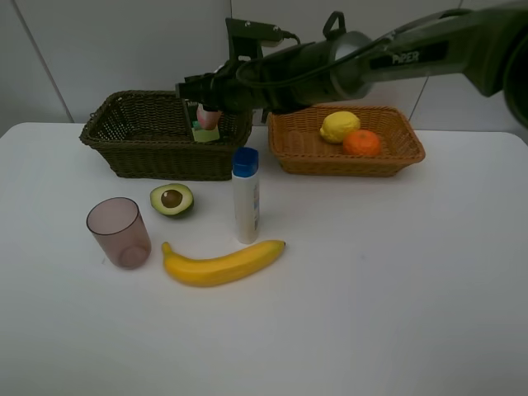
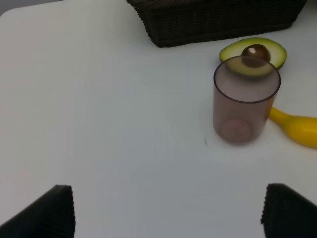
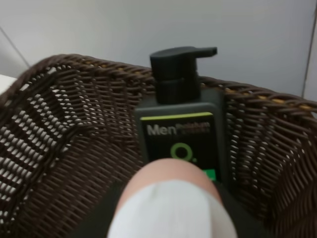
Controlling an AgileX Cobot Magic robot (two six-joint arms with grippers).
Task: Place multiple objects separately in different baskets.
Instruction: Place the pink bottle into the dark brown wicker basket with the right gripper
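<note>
Wicker, dark olive-brown: the deep basket point(image 1: 157, 157) takes the small pink bottle point(image 1: 208, 118) now.
Your right gripper point(image 1: 208, 106) is clenched on that bottle over the basket, close to the dark green pump bottle point(image 3: 181, 134) inside; next, I think, you lower and release without knocking it. The banana point(image 1: 223, 264), white bottle point(image 1: 245, 202), mauve cup point(image 1: 120, 231) and avocado point(image 1: 172, 199) wait unsorted; your left gripper point(image 2: 168, 213) hangs released near the cup.

1. I note a woven wicker pattern on both baskets: the deep basket point(image 1: 165, 161) is dark olive-brown, the shallow basket point(image 1: 346, 163) orange-tan.
2. Lemon point(image 1: 339, 126) yellow; orange point(image 1: 361, 143) orange; banana point(image 1: 223, 264) yellow, dark at the tips.
3. Halved avocado point(image 1: 172, 200): green flesh, brown pit.
4. Tall bottle point(image 1: 246, 202) white with a blue cap; cup point(image 1: 120, 233) translucent mauve.
5. Pump bottle point(image 3: 181, 134) dark, with a black pump, a lime stripe and white lettering.
6. Small pink bottle point(image 3: 171, 198): pink and white.
7. Table point(image 1: 396, 289) plain white.
</note>
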